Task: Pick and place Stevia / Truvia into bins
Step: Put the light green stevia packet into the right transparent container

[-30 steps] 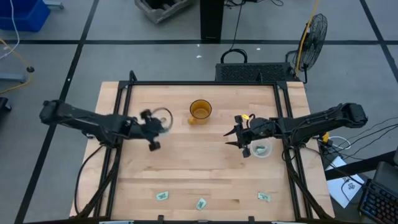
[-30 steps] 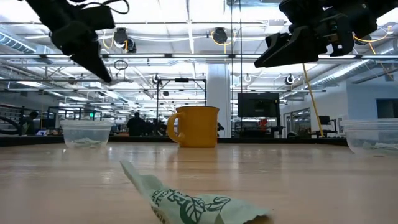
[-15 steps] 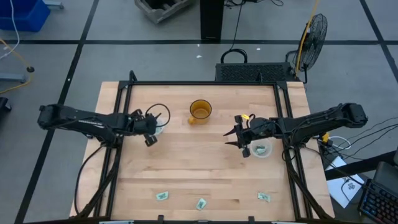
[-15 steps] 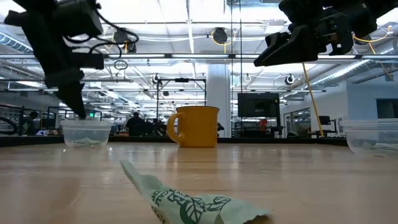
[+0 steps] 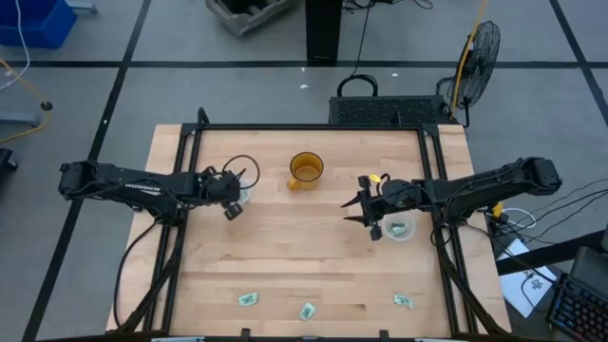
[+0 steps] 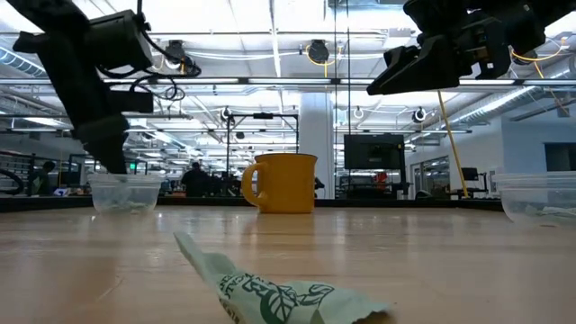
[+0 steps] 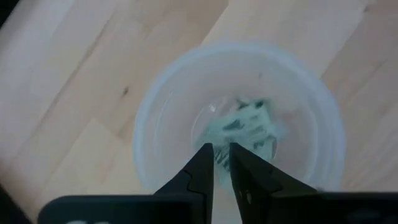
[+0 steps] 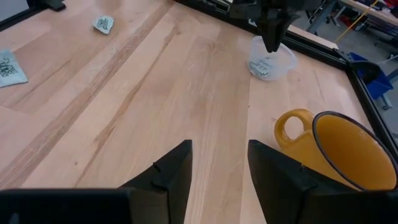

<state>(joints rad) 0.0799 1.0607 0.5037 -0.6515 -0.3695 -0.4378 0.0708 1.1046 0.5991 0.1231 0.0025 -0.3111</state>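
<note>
Three pale green and white sachets lie flat near the table's near edge (image 5: 247,299) (image 5: 307,311) (image 5: 404,301); one shows close up in the low view (image 6: 279,297). The left clear cup (image 5: 245,193) (image 7: 155,93) holds sachets (image 7: 245,124) on its bottom. My left gripper (image 5: 230,203) (image 6: 115,166) (image 7: 222,155) points down over this cup, its fingers shut to a narrow slit in which I see nothing. The right clear cup (image 5: 399,229) also holds sachets. My right gripper (image 5: 365,207) (image 8: 217,174) hovers open above the table, just left of that cup.
An amber-orange mug (image 5: 306,169) (image 8: 348,149) stands at the table's far middle, between the two cups. A black frame rail (image 5: 313,127) runs around the table. Bare wood (image 5: 304,247) lies between the cups and the near sachets.
My left gripper has swung a short way toward the table's left edge to the left cup, tipped to a steeper downward slant, and sunk until its fingertips are just over the cup.
</note>
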